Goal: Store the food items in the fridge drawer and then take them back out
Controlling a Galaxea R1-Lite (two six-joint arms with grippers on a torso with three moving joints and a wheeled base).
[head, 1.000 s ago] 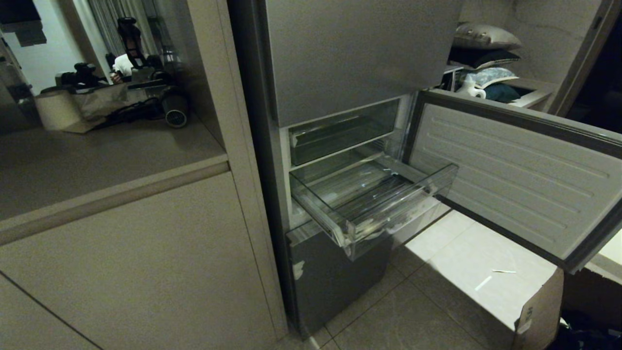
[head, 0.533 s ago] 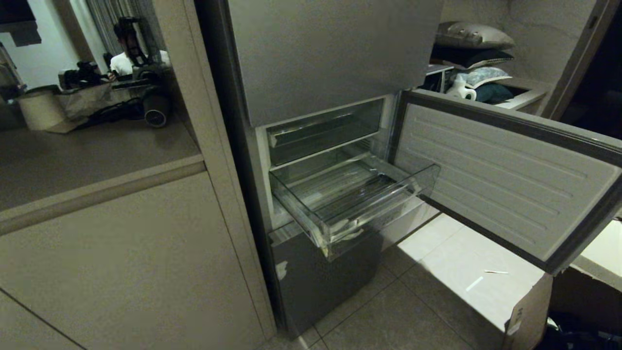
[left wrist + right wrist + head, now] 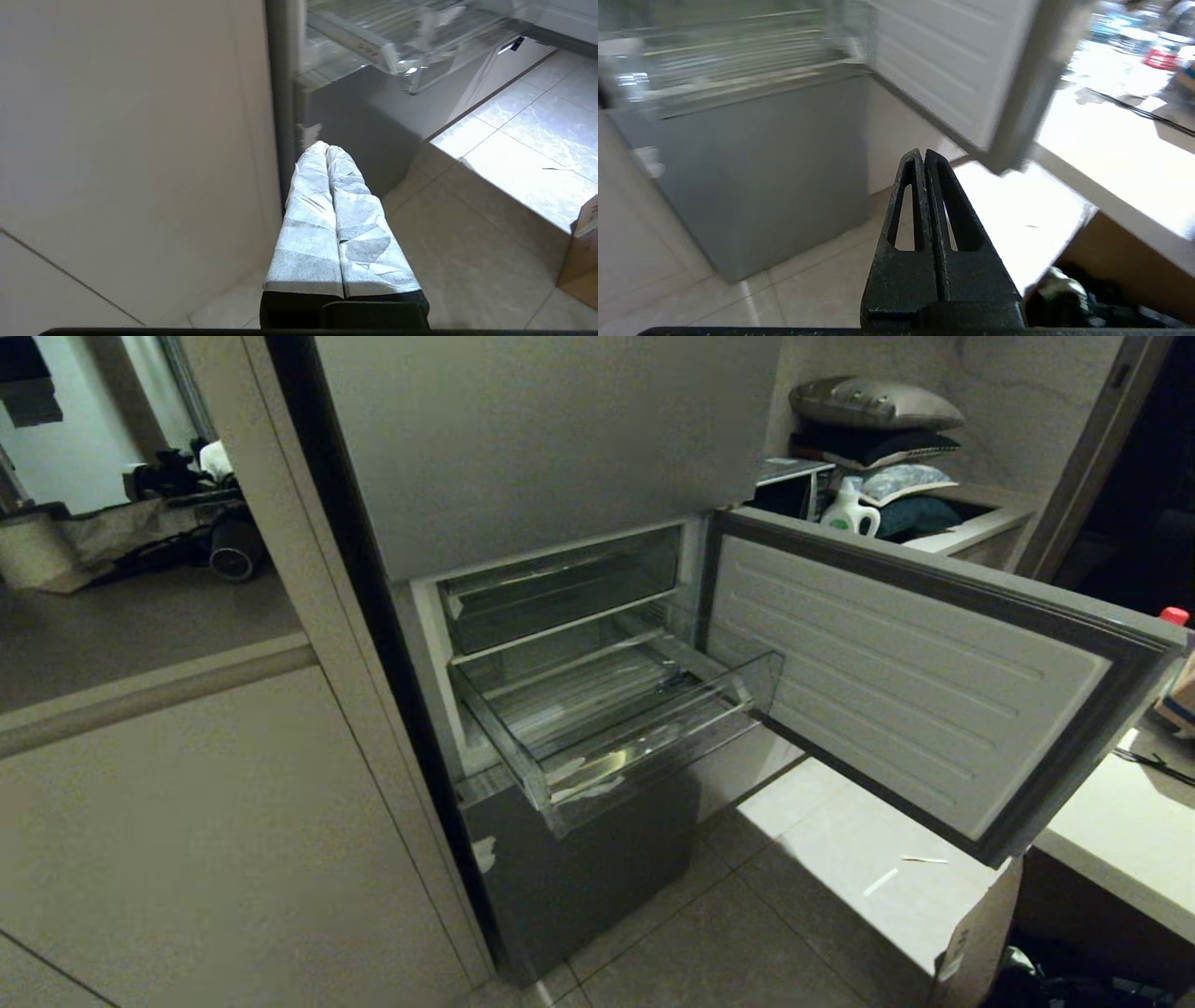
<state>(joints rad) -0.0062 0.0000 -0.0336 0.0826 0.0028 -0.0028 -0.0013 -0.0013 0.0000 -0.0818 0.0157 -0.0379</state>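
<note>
The fridge drawer [image 3: 607,728] stands pulled out and empty, ahead and above both closed, empty grippers, left gripper [image 3: 324,147] nearer its left corner, right gripper [image 3: 920,156] toward the door; no food shows.

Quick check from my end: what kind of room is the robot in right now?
Likely a home kitchen. A grey fridge stands built in between cabinet panels, its door swung open and the clear fridge drawer pulled out empty, beside a pale counter over tiled floor.

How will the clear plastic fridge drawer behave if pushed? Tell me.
The clear plastic fridge drawer stands pulled out and looks empty, so it probably slides in lightly. Its walls look rigid, unlikely to flex. The glossy front lip may be slippery to pads.
</note>
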